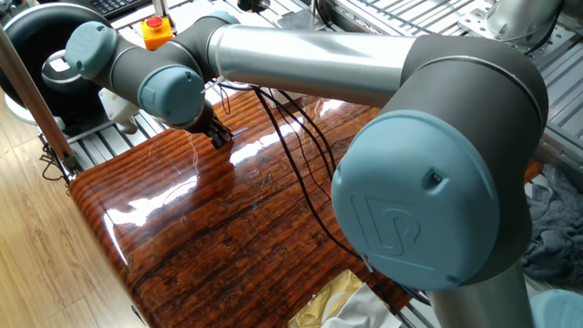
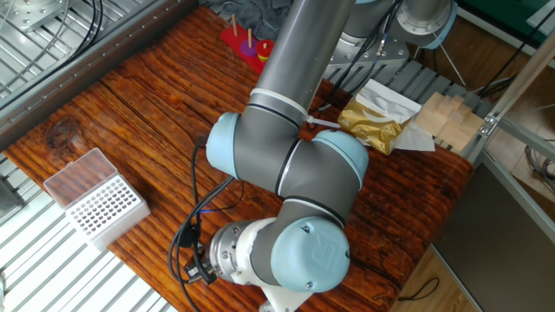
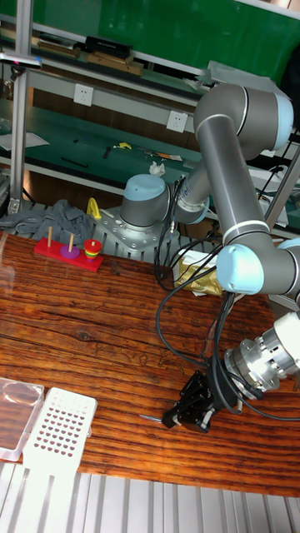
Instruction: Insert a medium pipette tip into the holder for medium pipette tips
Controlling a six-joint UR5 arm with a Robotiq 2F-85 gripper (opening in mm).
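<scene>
The medium pipette tip [image 3: 151,419] is only a thin dark sliver in the tall fixed view, sticking out sideways from my gripper [image 3: 177,414] just above the table [image 3: 100,333]. It sits at my fingertips and my jaws look drawn close around its near end, though the fingers are small and dark and I cannot make out the contact itself. In one fixed view my gripper [image 1: 220,138] shows as a black cluster under my wrist, low over the glossy wood, and the tip is a thin pale sliver sticking out sideways there. In the other fixed view my own elbow and wrist housings cover most of the gripper [image 2: 196,272]; only a black corner and some cables peek out, and the tip is hidden.

The holder for medium pipette tips [image 3: 57,426] stands well apart from me, near the table's front edge, a white block with a grid of holes. Just beside it lies a clear lid [image 3: 18,406], cut off by the picture's edge. In the other fixed view the holder [image 2: 104,207] and lid [image 2: 76,173] show whole, side by side.

Farther back are a red ring-stacking toy [image 3: 68,252], a crumpled gold bag [image 2: 375,123], partly behind my arm in the tall view, and grey cloth [image 3: 46,221].
</scene>
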